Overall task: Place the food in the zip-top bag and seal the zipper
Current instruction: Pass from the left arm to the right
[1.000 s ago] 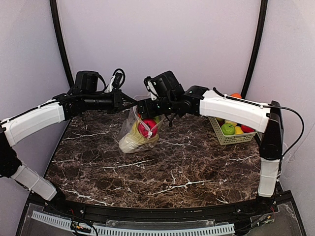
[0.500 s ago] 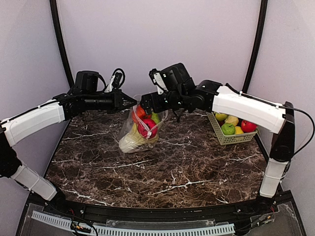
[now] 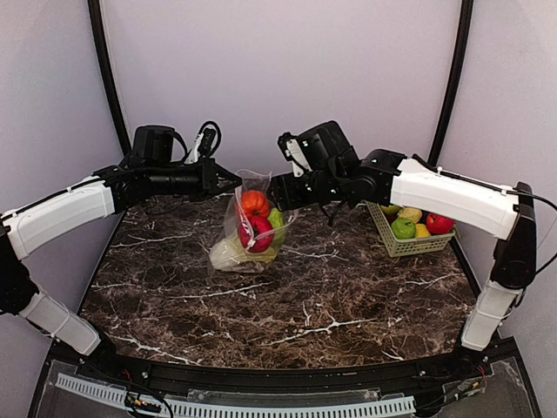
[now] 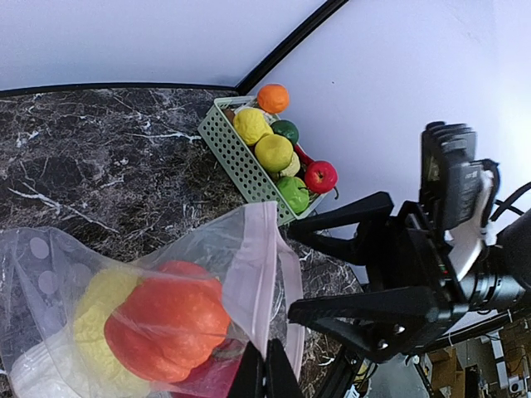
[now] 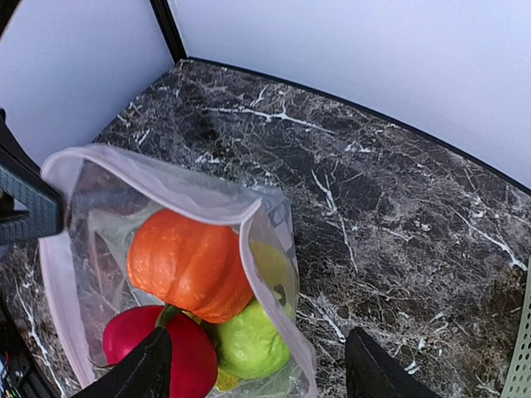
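The zip-top bag (image 3: 246, 228) hangs upright at the table's back centre, mouth open. It holds the orange-red tomato (image 3: 254, 203) on top, the red apple (image 3: 256, 232), green pear (image 3: 277, 218) and yellow-white cabbage (image 3: 228, 253). My left gripper (image 3: 228, 181) is shut on the pink zipper strip (image 4: 262, 257), holding the mouth up; its fingertips (image 4: 265, 375) pinch it. My right gripper (image 3: 281, 191) is open and empty beside the bag's mouth. The right wrist view shows the tomato (image 5: 189, 261), apple (image 5: 156, 352) and pear (image 5: 249, 342) between its spread fingers (image 5: 153, 366).
The pale green mesh basket (image 3: 393, 242) stands at the back right with several more fruits; it also shows in the left wrist view (image 4: 239, 162). Dark marble table (image 3: 331, 296) lies in front of the bag. Curved black posts frame the back walls.
My right gripper brought the tomato to the bag's mouth, let it go inside, and drew back to the right. The left gripper kept holding the bag's edge.
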Action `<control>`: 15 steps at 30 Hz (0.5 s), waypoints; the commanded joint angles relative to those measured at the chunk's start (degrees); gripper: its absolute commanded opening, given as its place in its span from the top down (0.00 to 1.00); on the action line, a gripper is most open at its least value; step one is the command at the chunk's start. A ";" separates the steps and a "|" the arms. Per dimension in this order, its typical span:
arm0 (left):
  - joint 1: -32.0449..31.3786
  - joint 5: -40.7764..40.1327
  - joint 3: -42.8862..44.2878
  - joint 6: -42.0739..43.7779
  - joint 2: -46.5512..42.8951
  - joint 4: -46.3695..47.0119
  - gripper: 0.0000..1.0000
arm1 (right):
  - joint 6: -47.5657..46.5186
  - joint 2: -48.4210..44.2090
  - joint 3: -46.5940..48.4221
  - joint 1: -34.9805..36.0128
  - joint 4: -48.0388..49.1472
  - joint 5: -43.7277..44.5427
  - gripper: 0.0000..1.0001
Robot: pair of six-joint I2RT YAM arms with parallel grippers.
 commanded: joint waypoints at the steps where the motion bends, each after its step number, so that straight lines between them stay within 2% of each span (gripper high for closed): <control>1: 0.61 0.03 0.56 0.73 -2.01 -0.28 0.99 | 0.85 2.23 -0.77 -0.42 -0.59 -3.34 0.34; 3: 0.57 -0.05 0.48 0.78 -2.06 -0.39 0.99 | 0.57 3.51 -0.66 -0.53 -1.24 -2.96 0.39; 5: 0.69 -0.02 0.47 0.76 -2.13 -0.40 0.99 | 0.62 4.39 -0.13 -0.82 -2.10 -2.65 0.50; 9: 0.70 -0.13 0.45 1.03 -2.36 -0.63 0.99 | 0.13 4.34 1.69 -1.02 -3.41 -3.80 0.85; 11: 0.83 -0.10 1.59 1.87 -2.36 -1.56 0.99 | -0.44 3.50 3.18 -1.04 -3.98 -4.88 0.98; 15: 1.16 -0.14 6.13 4.49 -1.64 -5.25 0.99 | -1.49 0.74 7.34 -0.88 -5.21 -11.95 1.00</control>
